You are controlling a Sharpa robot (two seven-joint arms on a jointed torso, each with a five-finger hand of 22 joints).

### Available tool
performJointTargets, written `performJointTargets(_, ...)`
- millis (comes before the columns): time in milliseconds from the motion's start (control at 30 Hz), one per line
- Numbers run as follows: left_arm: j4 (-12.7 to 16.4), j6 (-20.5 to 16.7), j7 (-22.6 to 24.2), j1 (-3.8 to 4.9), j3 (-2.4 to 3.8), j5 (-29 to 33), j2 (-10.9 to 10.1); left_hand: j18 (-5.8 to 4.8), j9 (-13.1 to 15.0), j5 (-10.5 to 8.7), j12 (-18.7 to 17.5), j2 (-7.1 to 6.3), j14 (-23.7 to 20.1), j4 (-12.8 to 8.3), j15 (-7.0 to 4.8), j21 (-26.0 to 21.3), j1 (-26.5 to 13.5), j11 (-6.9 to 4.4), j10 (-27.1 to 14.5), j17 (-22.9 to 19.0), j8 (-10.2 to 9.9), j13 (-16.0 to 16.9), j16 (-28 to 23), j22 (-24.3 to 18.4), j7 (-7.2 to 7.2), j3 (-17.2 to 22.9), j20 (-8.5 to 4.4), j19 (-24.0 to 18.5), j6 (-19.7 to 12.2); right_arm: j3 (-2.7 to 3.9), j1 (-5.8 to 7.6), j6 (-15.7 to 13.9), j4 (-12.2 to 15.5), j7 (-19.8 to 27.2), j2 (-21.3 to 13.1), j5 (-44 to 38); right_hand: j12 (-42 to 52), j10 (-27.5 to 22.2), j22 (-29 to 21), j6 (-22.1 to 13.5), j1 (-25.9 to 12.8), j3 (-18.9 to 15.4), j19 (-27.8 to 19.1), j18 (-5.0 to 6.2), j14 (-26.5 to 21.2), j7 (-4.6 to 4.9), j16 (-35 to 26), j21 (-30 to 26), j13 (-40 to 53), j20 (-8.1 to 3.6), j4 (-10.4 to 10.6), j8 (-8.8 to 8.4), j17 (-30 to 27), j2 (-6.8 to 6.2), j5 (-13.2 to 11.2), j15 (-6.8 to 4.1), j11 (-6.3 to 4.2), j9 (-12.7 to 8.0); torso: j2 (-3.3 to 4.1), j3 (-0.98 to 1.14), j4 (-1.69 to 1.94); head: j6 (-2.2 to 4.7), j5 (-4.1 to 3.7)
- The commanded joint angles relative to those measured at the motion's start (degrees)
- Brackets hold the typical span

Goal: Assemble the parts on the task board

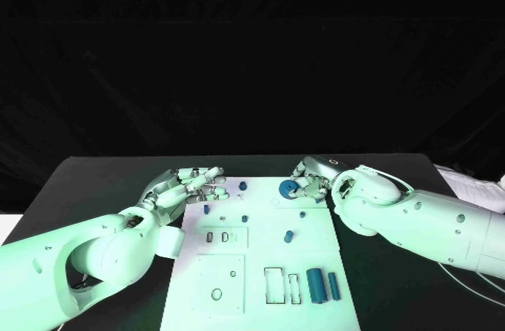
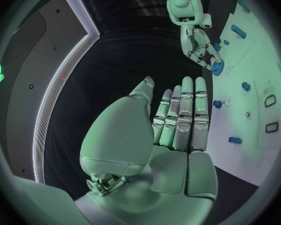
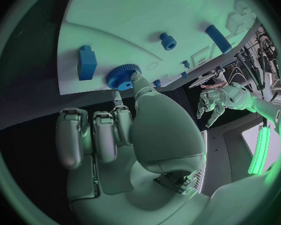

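Right wrist view shows the toothed rim of the small blue plastic gear (image 3: 122,77), pinched between the right hand's (image 3: 125,135) fingertips at the far edge of the white rectangular task board (image 3: 115,25); the head view shows only a blue disc (image 1: 287,189) there. The left hand (image 1: 187,186) hovers empty by the board's far left corner, fingers straight and close together. Two long blue bars (image 1: 322,284) lie side by side, pointing away from the robot.

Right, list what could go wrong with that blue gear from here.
1. The right robot hand touches the blue gear only with fingertips at its rim, so it might slip or tilt.
2. The gear sits near the edge of the task board and could be nudged off onto the black table.
3. The left robot hand, open, hovers over the board's left edge and could brush small parts.
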Motion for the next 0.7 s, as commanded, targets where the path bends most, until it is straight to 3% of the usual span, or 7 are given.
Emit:
performJointTargets(33,0.1,1.2,0.1,0.02,0.02,0.1,0.0,0.68,0.0,-0.16,-0.3,0.57,0.0,-0.4,0.41,-0.1,0.0,0.14,0.2,0.1,-0.4,0.0,-0.2,-0.1,0.17,-0.1,0.16,0.1,0.1,-0.02,-0.15,0.6,0.1,-0.7,0.1,-3.3,-0.4,0.4,1.5,0.4,0.2,-0.1,1.0,-1.18,5.2,0.1,0.2,0.2,2.6,-0.17,-0.2,0.24,11.1,-0.33,-0.4,0.07,-0.01,0.0,0.0,0.0,-0.01,0.05,0.03)
performJointTargets(467,0.1,0.9,-0.2,0.02,0.02,0.1,0.0,0.68,0.0,-0.22,-0.3,0.54,0.0,-0.4,0.42,-0.2,0.0,0.15,0.1,0.1,-0.4,0.0,-0.3,-0.1,0.19,-0.1,0.16,0.1,0.1,-0.02,-0.22,1.9,0.0,-0.1,0.5,-3.8,-0.3,0.5,1.6,0.4,0.1,-0.3,1.0,-1.19,5.2,0.1,0.2,0.2,2.7,-0.17,-0.2,0.21,11.1,-0.45,-0.6,0.08,-0.01,0.0,-0.02,0.0,0.03,-0.08,0.04)
performJointTargets(700,0.1,0.7,-0.3,0.02,0.02,0.1,-0.1,0.68,0.0,-0.22,-0.3,0.54,0.0,-0.4,0.42,-0.2,0.0,0.15,0.1,0.1,-0.4,0.0,-0.3,-0.1,0.19,-0.1,0.16,0.1,0.1,-0.03,-0.24,3.6,-0.6,1.0,0.7,-2.8,-0.1,0.6,1.8,0.9,0.4,0.0,1.1,-1.23,5.2,0.02,0.3,0.4,3.0,-0.2,-0.3,0.41,11.2,0.15,-0.1,0.02,-0.07,0.0,0.01,0.0,0.04,-0.17,0.11)
